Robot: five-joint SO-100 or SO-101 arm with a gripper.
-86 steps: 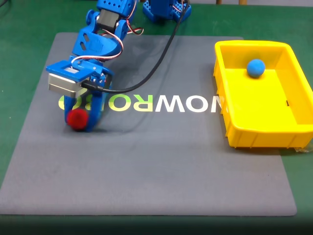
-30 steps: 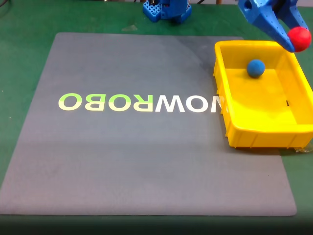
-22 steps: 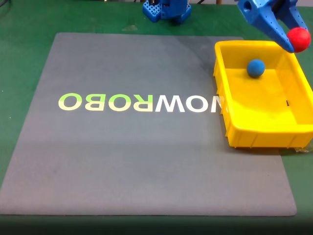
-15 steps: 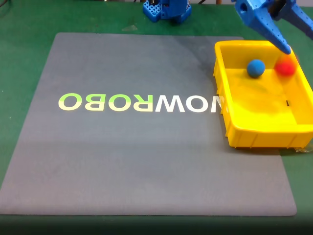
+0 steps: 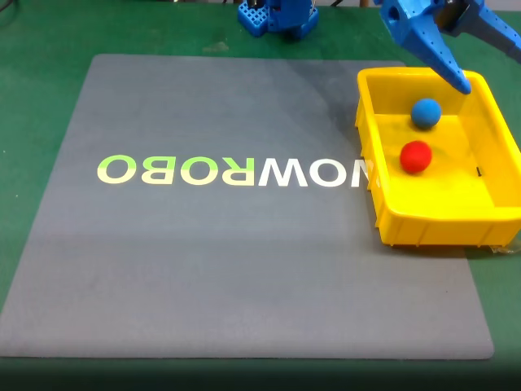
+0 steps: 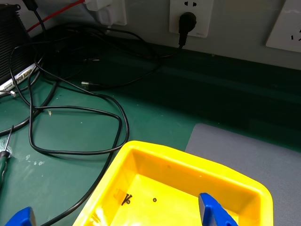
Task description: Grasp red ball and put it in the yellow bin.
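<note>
The red ball (image 5: 416, 156) lies inside the yellow bin (image 5: 368, 155), near its left-middle floor, in the fixed view. A blue ball (image 5: 426, 112) rests just behind it in the same bin. My blue gripper (image 5: 492, 67) hangs open above the bin's far right corner, holding nothing, one finger (image 5: 435, 50) slanting down over the back rim. In the wrist view the gripper (image 6: 117, 217) looks down on the yellow bin (image 6: 193, 162), with both blue fingertips (image 6: 212, 213) spread wide at the bottom edge; the balls are out of that frame.
A grey mat (image 5: 228, 269) with "ROBO" lettering covers the green table (image 5: 41, 90). The arm's blue base (image 5: 277, 15) stands at the top edge. In the wrist view, black cables (image 6: 84, 108) and wall sockets (image 6: 190, 16) lie beyond the bin.
The gripper carried the red ball from the mat's left to above the bin, then opened. The ball dropped in and rolled toward the bin's left-middle.
</note>
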